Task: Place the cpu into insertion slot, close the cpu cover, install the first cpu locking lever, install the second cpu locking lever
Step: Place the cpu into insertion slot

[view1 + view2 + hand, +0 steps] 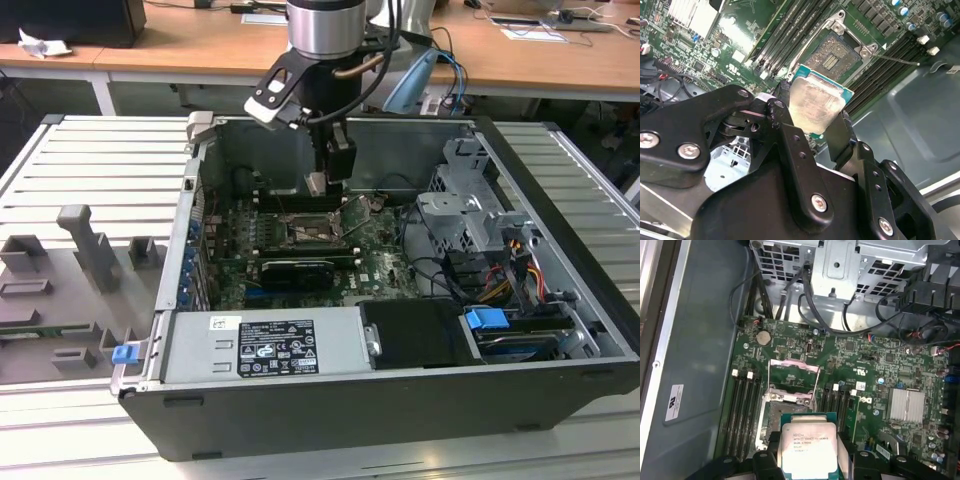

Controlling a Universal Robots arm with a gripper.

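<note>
Up above the green motherboard (385, 270), near the exterior view's upper middle, the black gripper (330, 178) clamps the cpu (817, 100) by two opposite edges, its matte silvery face flat. Under it the square insertion slot (777, 407) lies bare, with the cpu cover (790, 364) swung up. Long black memory slots (742, 410) flank the socket. A finned heat sink (907, 405) and a perforated metal drive cage (465, 215) stand nearby.

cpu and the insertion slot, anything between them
Nothing: in the second wrist view the cpu, gripped in the jaws, hangs above the open insertion slot with only air between.
</note>
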